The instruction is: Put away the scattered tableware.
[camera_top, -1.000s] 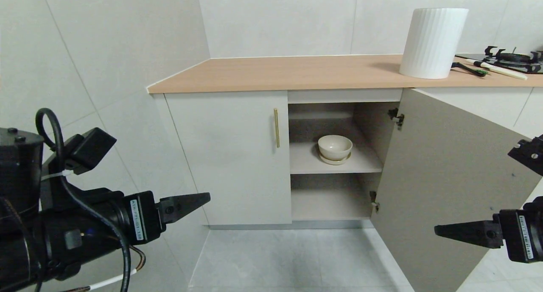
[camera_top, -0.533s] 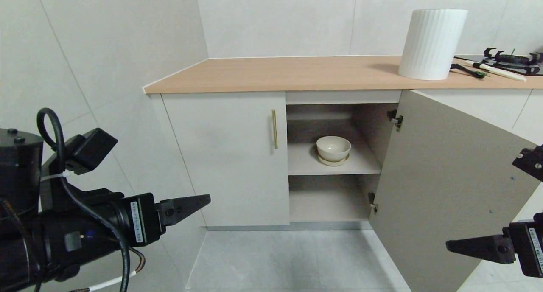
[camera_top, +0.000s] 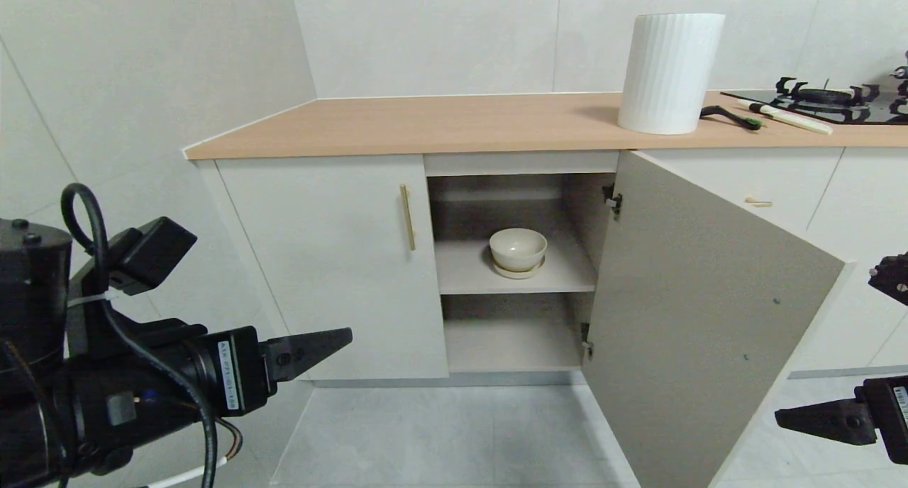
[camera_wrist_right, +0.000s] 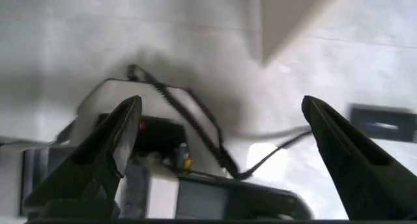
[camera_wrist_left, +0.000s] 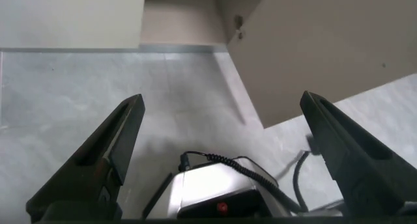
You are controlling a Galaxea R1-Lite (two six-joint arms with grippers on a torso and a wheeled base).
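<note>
Tableware: we see a cream bowl point(camera_top: 518, 247) sitting on a small saucer point(camera_top: 518, 270), both on the middle shelf point(camera_top: 468, 269) of the open cabinet, towards its right half.

Cabinet: the right door point(camera_top: 699, 311) stands swung wide open towards us; the left door point(camera_top: 333, 261) is shut, with a slim gold handle point(camera_top: 407, 217) along its right edge. The bottom shelf point(camera_top: 507, 339) lies below the bowl's shelf.

Left gripper: we find the left gripper point(camera_top: 340, 337) low on the left, well apart from the cabinet and pointing towards it. From its own wrist camera the left gripper's two fingers point(camera_wrist_left: 104, 159) stand wide apart above the tiled floor point(camera_wrist_left: 58, 100), with nothing between them.

Right gripper: the right gripper point(camera_top: 784, 418) hangs low on the right, beside the open door's outer edge. Its fingers point(camera_wrist_right: 98, 159) are likewise spread wide, holding nothing.

Writing: a white sticker point(camera_top: 227, 376) wraps the left gripper's wrist (the print is too small for us to read).

Countertop: on the wooden counter point(camera_top: 425, 123) a white ribbed container point(camera_top: 668, 73) stands upright. Just to its right lie a black-handled brush point(camera_top: 731, 115) and a pale utensil point(camera_top: 784, 117), next to a black stove point(camera_top: 823, 101).
</note>
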